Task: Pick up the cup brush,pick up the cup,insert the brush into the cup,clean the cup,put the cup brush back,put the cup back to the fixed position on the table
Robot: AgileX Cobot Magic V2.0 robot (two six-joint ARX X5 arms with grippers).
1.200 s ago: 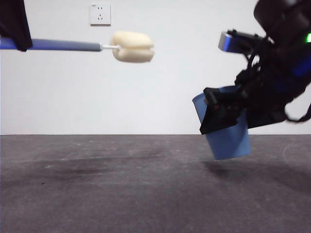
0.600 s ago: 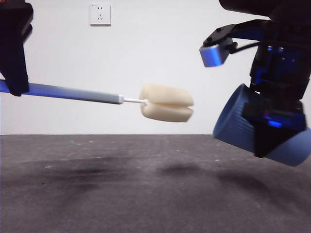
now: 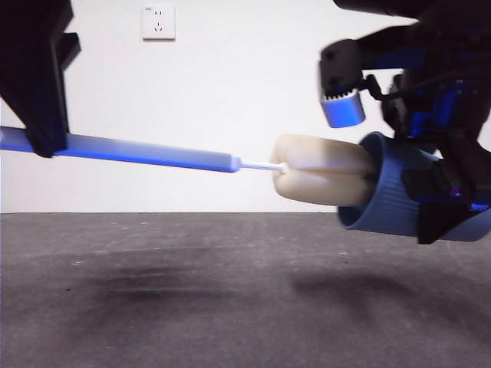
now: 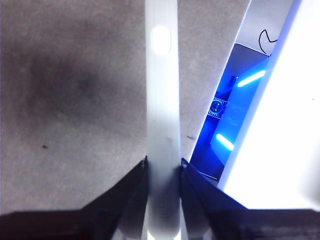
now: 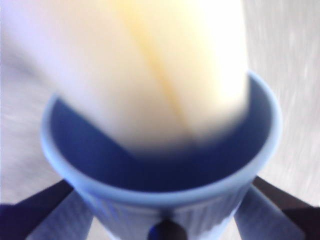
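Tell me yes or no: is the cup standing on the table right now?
No: the cup is held tipped on its side in the right gripper, clear above the table.

Ribbed blue plastic cup (image 3: pixel 395 192); soft cream sponge head on the smooth-handled brush (image 3: pixel 322 180); matt, scuffed grey desk (image 3: pixel 192 299).

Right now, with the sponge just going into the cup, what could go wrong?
1. The sponge looks about as wide as the cup mouth, so it might catch on the rim and push the cup askew in the right hand.
2. Both are held in the air above the table, so a slip could drop the cup.
3. The left hand holds the brush handle far from the sponge, so the head may wobble.
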